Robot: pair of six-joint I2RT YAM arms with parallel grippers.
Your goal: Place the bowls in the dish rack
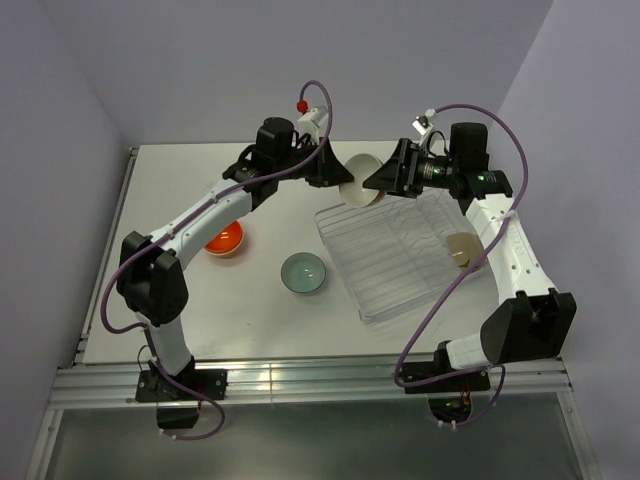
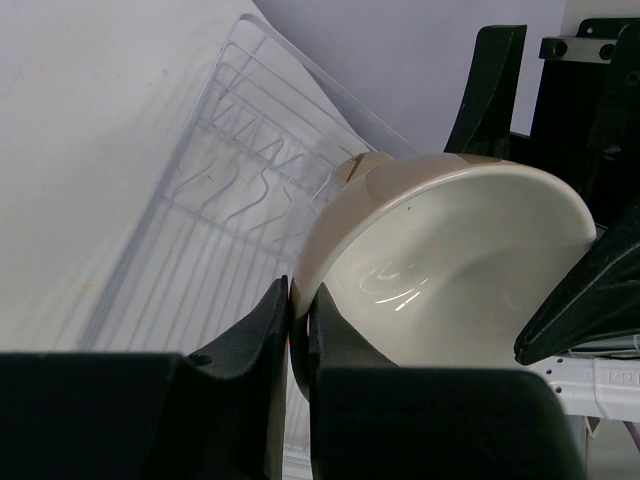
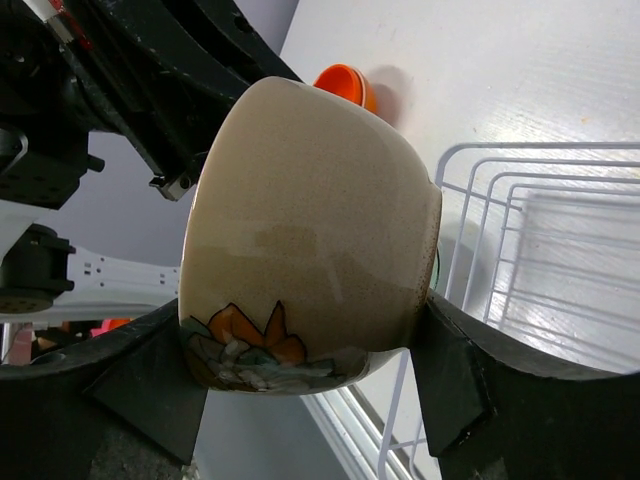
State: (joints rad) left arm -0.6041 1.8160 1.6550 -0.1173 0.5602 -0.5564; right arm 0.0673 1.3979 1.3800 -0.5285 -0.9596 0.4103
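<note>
A cream bowl (image 1: 360,193) with a painted orange-and-grey base is held in the air over the far left corner of the clear dish rack (image 1: 400,262). My left gripper (image 1: 335,172) is shut on its rim, one finger inside and one outside (image 2: 300,300). My right gripper (image 1: 385,180) spans the bowl's outside (image 3: 305,320), with a finger touching each side. A second cream bowl (image 1: 462,250) sits in the rack at its right. An orange-red bowl (image 1: 225,240) and a pale mint bowl (image 1: 303,273) sit on the table left of the rack.
The white table (image 1: 180,180) is walled at the back and both sides. The rack's white wire rim shows below the held bowl in the left wrist view (image 2: 230,190) and the right wrist view (image 3: 500,200). The orange-red bowl (image 3: 345,85) shows behind the held one.
</note>
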